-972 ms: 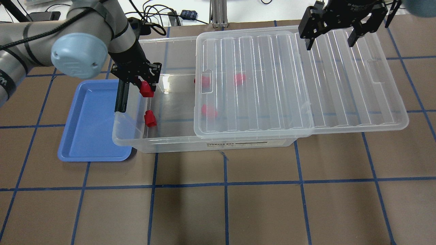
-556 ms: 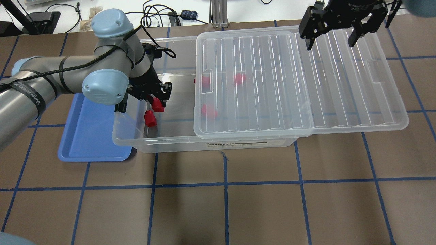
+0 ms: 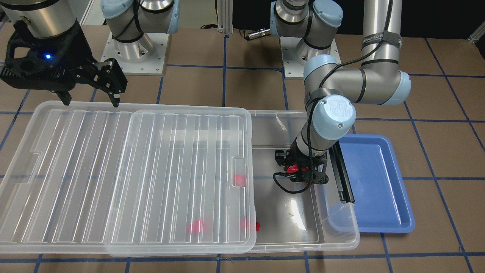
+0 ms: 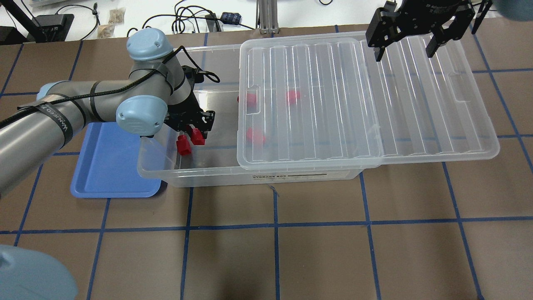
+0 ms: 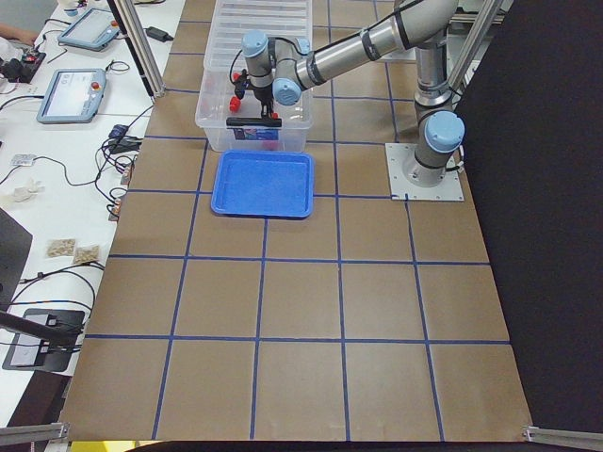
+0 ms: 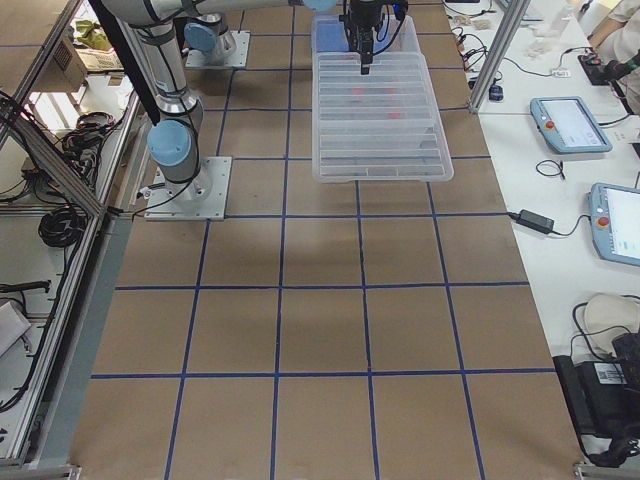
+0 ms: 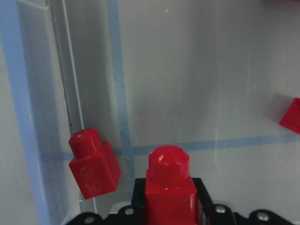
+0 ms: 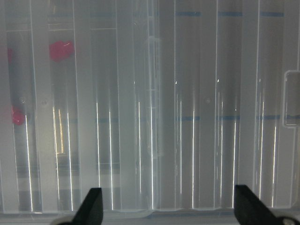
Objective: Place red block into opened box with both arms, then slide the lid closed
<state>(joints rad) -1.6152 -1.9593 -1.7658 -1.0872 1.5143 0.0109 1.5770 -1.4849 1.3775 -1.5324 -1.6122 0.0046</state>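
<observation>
My left gripper (image 4: pixel 198 132) is shut on a red block (image 4: pixel 197 136) and reaches down into the open end of the clear box (image 4: pixel 208 178). The wrist view shows that block (image 7: pixel 168 187) upright between the jaws, above the box floor. Another red block (image 4: pixel 182 146) lies beside it against the box's end wall (image 7: pixel 93 161). Three more red blocks (image 4: pixel 255 136) show blurred under the ribbed lid (image 4: pixel 416 104). The lid covers the box's right part and overhangs that end. My right gripper (image 4: pixel 406 43) hangs open over the lid's far edge, its fingertips (image 8: pixel 93 206) spread wide above the ribs.
A blue tray (image 4: pixel 108 166) with nothing in it sits against the box's left end, partly under its rim. A black latch bar (image 3: pixel 343 178) runs along that end. Cables and small devices lie on the white surface beyond the table's far edge.
My left arm has lowered the red block almost straight down into the box, beside the block lying there. The right gripper and lid have not moved.
</observation>
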